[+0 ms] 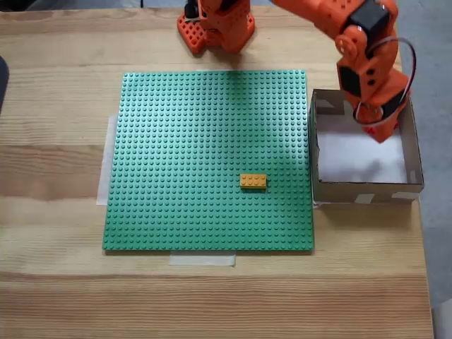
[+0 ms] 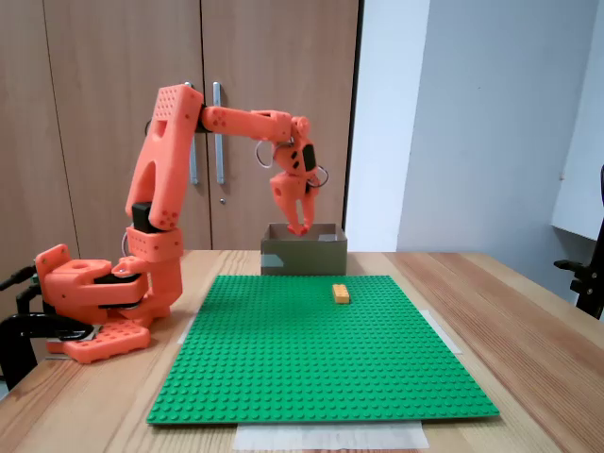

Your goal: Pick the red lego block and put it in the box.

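Observation:
My orange gripper (image 1: 376, 131) hangs over the open brown cardboard box (image 1: 315, 152) at the right of the green baseplate (image 1: 183, 155). A sliver of darker red between the fingers reads as the red lego block (image 1: 368, 128), mostly hidden by the gripper, which looks shut on it. In the other fixed view the gripper (image 2: 300, 225) points down just above the box (image 2: 304, 256), its tips at rim height. The white box floor that shows is bare.
An orange-yellow brick (image 1: 253, 181) sits on the baseplate toward its right front; it also appears on the plate as brick (image 2: 341, 293). The arm's base (image 1: 215, 25) stands behind the plate. Pale tape holds the plate to the wooden table (image 1: 56, 212).

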